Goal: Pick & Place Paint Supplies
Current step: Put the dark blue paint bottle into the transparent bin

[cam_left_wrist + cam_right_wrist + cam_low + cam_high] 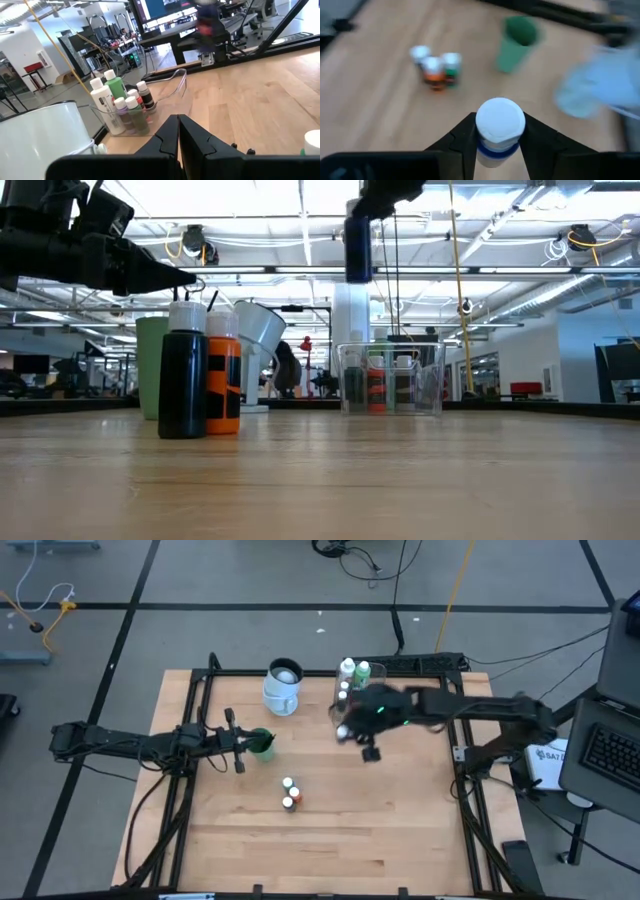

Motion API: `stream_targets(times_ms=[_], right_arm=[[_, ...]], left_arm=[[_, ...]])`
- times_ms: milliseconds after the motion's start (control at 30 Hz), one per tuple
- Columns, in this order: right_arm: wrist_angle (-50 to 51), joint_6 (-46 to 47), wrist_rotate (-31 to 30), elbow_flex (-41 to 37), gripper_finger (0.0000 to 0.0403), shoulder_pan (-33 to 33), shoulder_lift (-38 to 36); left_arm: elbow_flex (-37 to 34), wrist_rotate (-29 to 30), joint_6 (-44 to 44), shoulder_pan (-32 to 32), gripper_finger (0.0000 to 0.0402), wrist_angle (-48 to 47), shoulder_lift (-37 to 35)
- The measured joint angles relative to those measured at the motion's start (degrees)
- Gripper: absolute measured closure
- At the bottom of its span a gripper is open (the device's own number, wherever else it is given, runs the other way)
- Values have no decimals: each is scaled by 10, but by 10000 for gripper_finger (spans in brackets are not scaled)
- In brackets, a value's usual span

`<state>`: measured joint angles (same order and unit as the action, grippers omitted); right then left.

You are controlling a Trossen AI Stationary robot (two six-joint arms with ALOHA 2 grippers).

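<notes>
Between the right gripper's [500, 137] two dark fingers: one small paint bottle [499, 131], round white cap, blue body, clamped at the sides and lifted clear of the table, hanging above the clear tray [392, 378] in the low view. Tray: clear plastic, rectangular, thin-walled, at the far side of the table; contents are a tall white bottle [103, 100], a tall green bottle [115, 86] and several small white-capped bottles [131, 107], all upright. Loose on the bare wood near the table's middle: three small white-capped bottles [434, 69] standing close together, among them one black [183, 370] and one orange [224, 373]. Green cup [516, 43]: plain, tapered, upright, on the table's left half. White pitcher [283, 686]: smooth, round-bodied, near the far edge beside the tray. Left gripper [178, 131]: fingers pressed together, empty, above the green cup. Table [400, 830]: pale wooden planks, black metal frame.
</notes>
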<state>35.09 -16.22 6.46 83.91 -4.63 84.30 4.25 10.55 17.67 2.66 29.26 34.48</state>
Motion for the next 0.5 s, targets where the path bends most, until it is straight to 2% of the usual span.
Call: stream_targets(times_ms=[133, 300, 400, 500], right_arm=[[-12, -8, -24, -43, 290, -48, -77], [-130, -5, -18, -185, 287, -143, -163], [-212, -5, 12, -262, 289, -195, -177], [-253, 7, 45, -301, 291, -226, -165]], left_arm=[[0, 0, 0, 0, 382, 2, 0], [0, 0, 0, 0, 382, 4, 0], [0, 0, 0, 0, 382, 5, 0], [0, 1, 0, 0, 382, 5, 0]])
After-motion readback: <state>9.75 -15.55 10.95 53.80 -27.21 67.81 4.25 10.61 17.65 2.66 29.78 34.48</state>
